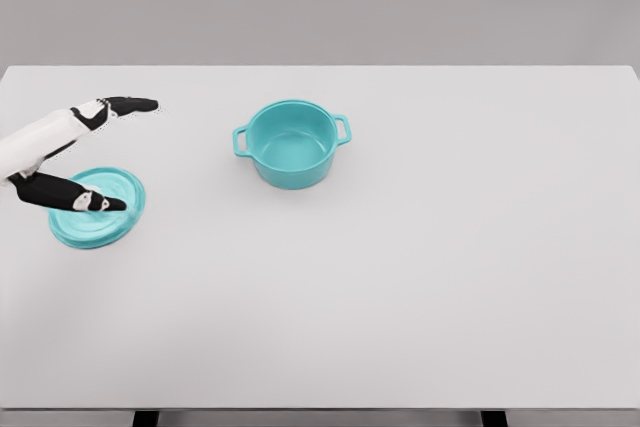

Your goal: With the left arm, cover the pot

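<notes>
A teal pot (291, 143) with two side handles stands uncovered on the white table, left of the middle. Its round teal lid (100, 219) lies flat near the table's left edge, apart from the pot. My left hand (118, 152) comes in from the left and hovers over the lid. Its fingers (125, 105) stretch out far from the thumb (75, 195), which lies across the lid's middle and hides the knob. The hand is open and holds nothing. The right arm is out of view.
The white table (420, 277) spreads wide to the right and front of the pot. Its front edge runs along the bottom of the view.
</notes>
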Robot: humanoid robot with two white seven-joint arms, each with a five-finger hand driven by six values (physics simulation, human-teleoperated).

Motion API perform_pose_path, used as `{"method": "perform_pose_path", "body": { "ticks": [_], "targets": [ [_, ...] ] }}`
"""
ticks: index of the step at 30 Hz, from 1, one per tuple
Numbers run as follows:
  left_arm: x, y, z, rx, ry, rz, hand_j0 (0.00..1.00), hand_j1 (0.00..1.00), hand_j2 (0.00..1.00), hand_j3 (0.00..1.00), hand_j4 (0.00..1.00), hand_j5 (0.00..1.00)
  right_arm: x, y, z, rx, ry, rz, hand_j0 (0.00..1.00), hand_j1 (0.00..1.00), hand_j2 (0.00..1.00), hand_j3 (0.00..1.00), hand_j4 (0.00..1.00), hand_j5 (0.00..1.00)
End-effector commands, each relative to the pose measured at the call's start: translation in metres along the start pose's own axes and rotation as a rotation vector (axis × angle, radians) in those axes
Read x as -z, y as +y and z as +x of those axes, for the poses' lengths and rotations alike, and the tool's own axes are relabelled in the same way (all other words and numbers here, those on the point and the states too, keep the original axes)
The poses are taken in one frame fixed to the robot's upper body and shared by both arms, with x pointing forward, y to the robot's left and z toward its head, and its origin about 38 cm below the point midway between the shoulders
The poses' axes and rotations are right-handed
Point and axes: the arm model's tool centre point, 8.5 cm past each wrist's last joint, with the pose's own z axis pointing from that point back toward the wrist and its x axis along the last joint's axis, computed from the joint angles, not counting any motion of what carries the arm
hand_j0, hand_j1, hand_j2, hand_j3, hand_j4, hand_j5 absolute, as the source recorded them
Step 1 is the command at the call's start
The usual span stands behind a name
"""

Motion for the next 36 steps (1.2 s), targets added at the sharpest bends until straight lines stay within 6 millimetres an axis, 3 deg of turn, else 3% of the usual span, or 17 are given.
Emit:
{"method": "perform_pose_path", "body": {
  "ticks": [1, 5, 11, 14, 23, 25, 27, 36],
  "targets": [
    [-0.014, 0.009, -0.005, -0.097, 0.049, 0.048, 1.0, 1.0, 1.0, 1.0, 1.0, 1.0, 0.0, 0.0, 0.0, -0.001, 0.0, 0.002, 1.0, 1.0, 1.0, 1.0, 1.0, 1.0],
    [-0.026, 0.006, -0.034, -0.108, 0.242, 0.049, 1.0, 1.0, 1.0, 1.0, 1.0, 1.0, 0.0, 0.0, 0.0, -0.001, 0.0, 0.0, 1.0, 1.0, 1.0, 1.0, 1.0, 1.0],
    [-0.033, -0.01, -0.051, -0.156, 0.285, 0.055, 1.0, 1.0, 1.0, 1.0, 1.0, 1.0, 0.0, 0.0, 0.0, -0.001, 0.0, 0.0, 1.0, 1.0, 1.0, 1.0, 1.0, 1.0],
    [-0.035, -0.027, -0.073, -0.199, 0.336, 0.078, 1.0, 1.0, 1.0, 1.0, 1.0, 1.0, 0.0, 0.0, 0.0, -0.001, 0.0, 0.0, 1.0, 1.0, 1.0, 1.0, 1.0, 1.0],
    [-0.049, -0.04, -0.093, -0.212, 0.45, 0.057, 0.95, 0.95, 0.95, 0.95, 0.95, 0.95, 0.0, 0.0, 0.0, -0.001, 0.0, 0.0, 1.0, 1.0, 1.0, 1.0, 1.0, 1.0],
    [-0.048, -0.055, -0.105, -0.239, 0.49, 0.051, 0.95, 0.95, 0.95, 0.95, 0.95, 0.95, 0.0, 0.0, 0.0, -0.001, 0.0, 0.0, 1.0, 1.0, 1.0, 1.0, 1.0, 1.0],
    [-0.049, -0.058, -0.112, -0.229, 0.507, 0.051, 0.95, 0.95, 0.95, 0.95, 0.95, 0.95, 0.0, 0.0, 0.0, -0.001, 0.0, 0.0, 1.0, 1.0, 1.0, 1.0, 1.0, 1.0],
    [-0.043, -0.056, -0.105, -0.223, 0.486, 0.045, 0.91, 0.91, 0.91, 0.91, 0.91, 0.91, 0.0, 0.0, 0.0, -0.001, 0.0, 0.0, 1.0, 1.0, 1.0, 1.0, 1.0, 1.0]
  ]
}}
